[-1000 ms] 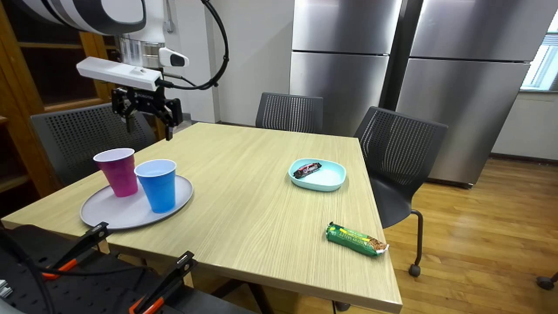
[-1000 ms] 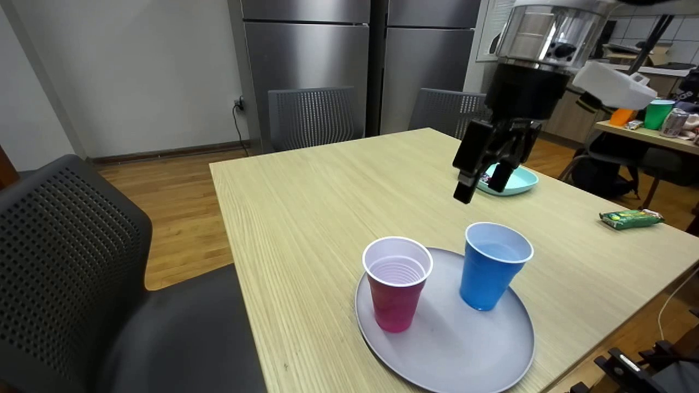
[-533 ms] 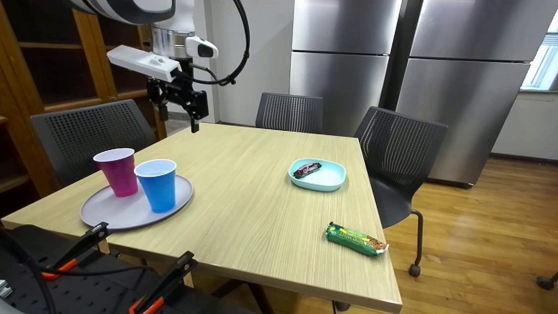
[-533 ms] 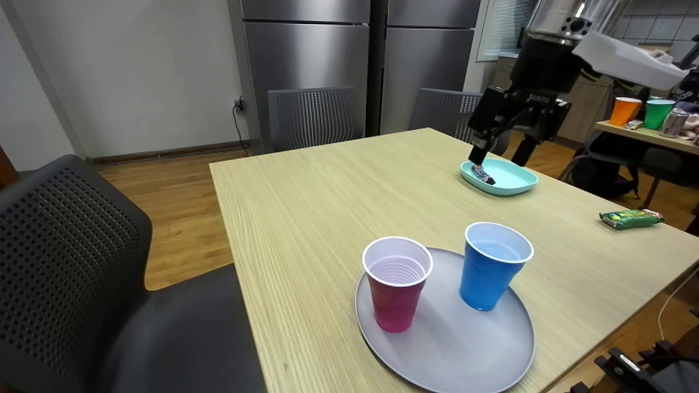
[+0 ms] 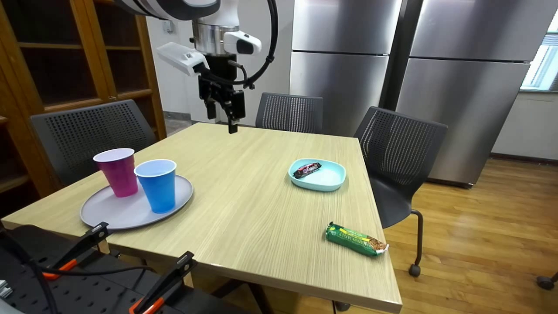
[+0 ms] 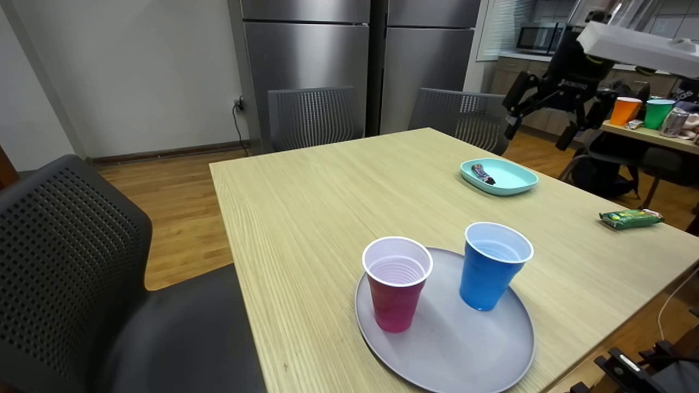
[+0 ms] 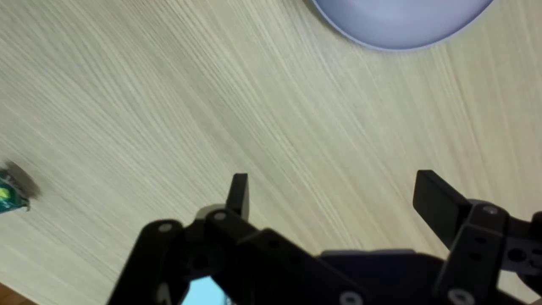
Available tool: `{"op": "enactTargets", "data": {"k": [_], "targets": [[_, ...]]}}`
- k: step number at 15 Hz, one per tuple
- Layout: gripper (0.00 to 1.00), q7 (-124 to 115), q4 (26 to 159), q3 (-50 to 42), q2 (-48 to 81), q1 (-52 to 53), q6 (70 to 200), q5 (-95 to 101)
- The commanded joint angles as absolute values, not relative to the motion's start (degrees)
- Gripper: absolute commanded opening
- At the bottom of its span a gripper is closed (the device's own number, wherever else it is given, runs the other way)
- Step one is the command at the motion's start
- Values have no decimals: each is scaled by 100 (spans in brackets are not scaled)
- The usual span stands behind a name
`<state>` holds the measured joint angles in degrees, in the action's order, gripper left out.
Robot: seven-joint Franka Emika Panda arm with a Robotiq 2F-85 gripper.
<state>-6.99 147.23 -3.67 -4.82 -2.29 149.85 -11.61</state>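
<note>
The table [image 5: 261, 205] holds two cups [image 5: 159, 192], two wrapped bars [image 5: 354, 239], two dishes [image 5: 329, 178]

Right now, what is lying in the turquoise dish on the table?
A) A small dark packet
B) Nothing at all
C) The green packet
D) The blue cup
A: in both exterior views a small dark packet lies inside the turquoise dish, while the green packet lies apart on the table.
</note>
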Motion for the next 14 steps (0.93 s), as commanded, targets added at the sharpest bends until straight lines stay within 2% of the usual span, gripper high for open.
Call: {"op": "enactTargets", "data": {"k": [1, 14], "targets": [[100, -1700, 14406, -495, -215, -556, 14886, -775], [100, -3686, 13174, -1449, 1252, -1051, 14201, -1245]]}}
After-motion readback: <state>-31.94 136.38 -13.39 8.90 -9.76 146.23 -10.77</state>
